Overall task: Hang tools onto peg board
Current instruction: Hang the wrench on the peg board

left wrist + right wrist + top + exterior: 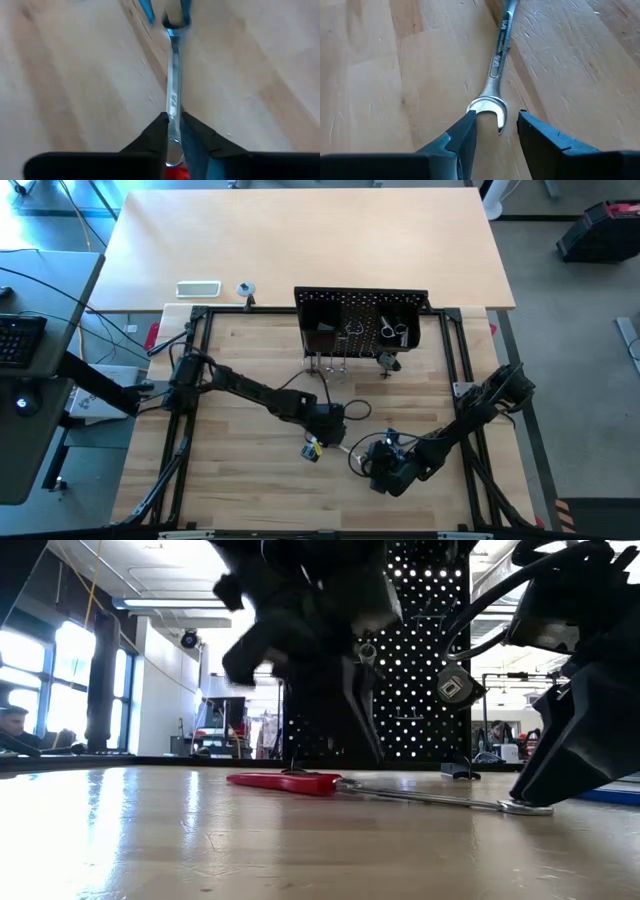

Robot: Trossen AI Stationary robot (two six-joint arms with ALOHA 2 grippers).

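The silver wrench (pixel 496 65) lies flat on the tabletop (pixel 395 75). The left gripper (pixel 172 131) fingers hover above it; the right gripper (pixel 496 131) fingers stand released around its open end.

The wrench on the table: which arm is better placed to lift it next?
Probably right: the left tool only hovers above the wrench; the right tool straddles its open end.

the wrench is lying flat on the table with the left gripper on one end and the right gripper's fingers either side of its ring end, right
Not quite: the right gripper straddles the open-jawed end of the wrench, not a ring end, as the right wrist view shows. It does lie flat on the table, but the left gripper is in the air above it, not on its other end.
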